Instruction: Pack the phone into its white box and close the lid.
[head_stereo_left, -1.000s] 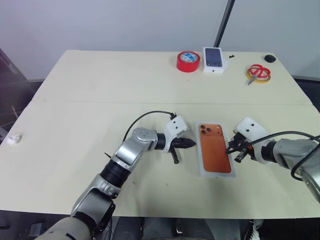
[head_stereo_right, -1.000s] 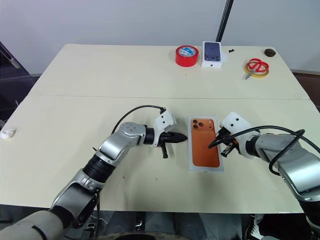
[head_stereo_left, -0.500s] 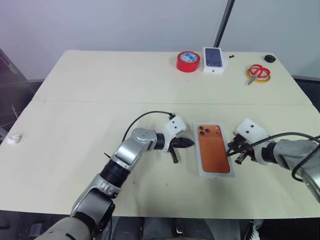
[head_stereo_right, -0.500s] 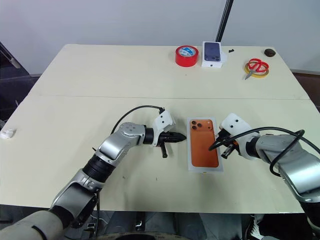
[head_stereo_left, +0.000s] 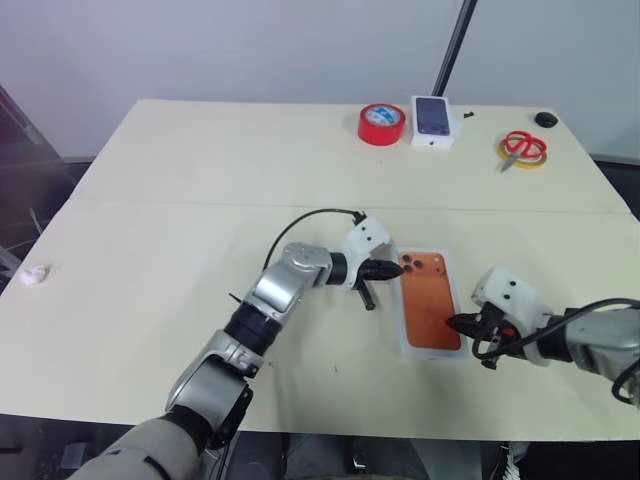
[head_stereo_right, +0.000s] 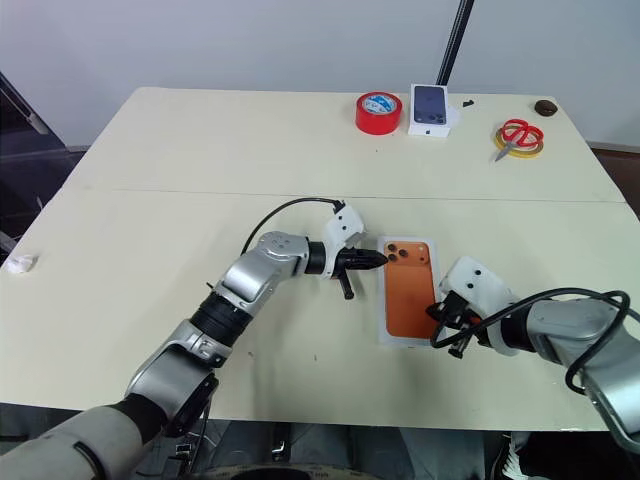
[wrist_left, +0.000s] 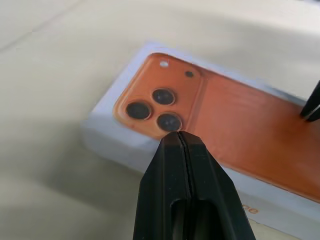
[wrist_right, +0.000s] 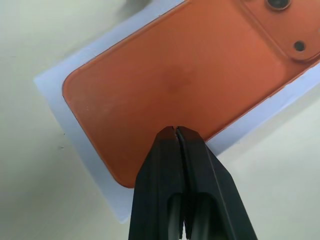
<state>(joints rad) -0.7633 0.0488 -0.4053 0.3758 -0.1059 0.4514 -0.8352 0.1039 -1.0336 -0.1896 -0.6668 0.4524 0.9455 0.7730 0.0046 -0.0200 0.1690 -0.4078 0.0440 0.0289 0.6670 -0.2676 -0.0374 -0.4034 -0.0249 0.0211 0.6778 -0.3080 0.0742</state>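
Left gripper (head_stereo_left: 392, 268) pinched closed at the lid's (head_stereo_left: 431, 314) camera end, right gripper (head_stereo_left: 456, 323) closed by its near right edge, lid face-up on the counter (head_stereo_left: 180, 190), covering the box.

A pale cream table (head_stereo_left: 180, 200) bears a faint seam across its width; at the far edge a red tape roll (head_stereo_left: 381, 123) lies just beside a small white box (head_stereo_left: 433, 120) printed with a dark phone; red-handled scissors (head_stereo_left: 522, 146) rest on a yellow ring; a small dark round thing (head_stereo_left: 545, 119), perhaps a cap, sits at the corner; a crumpled white scrap (head_stereo_left: 35, 274) lies at the left edge.
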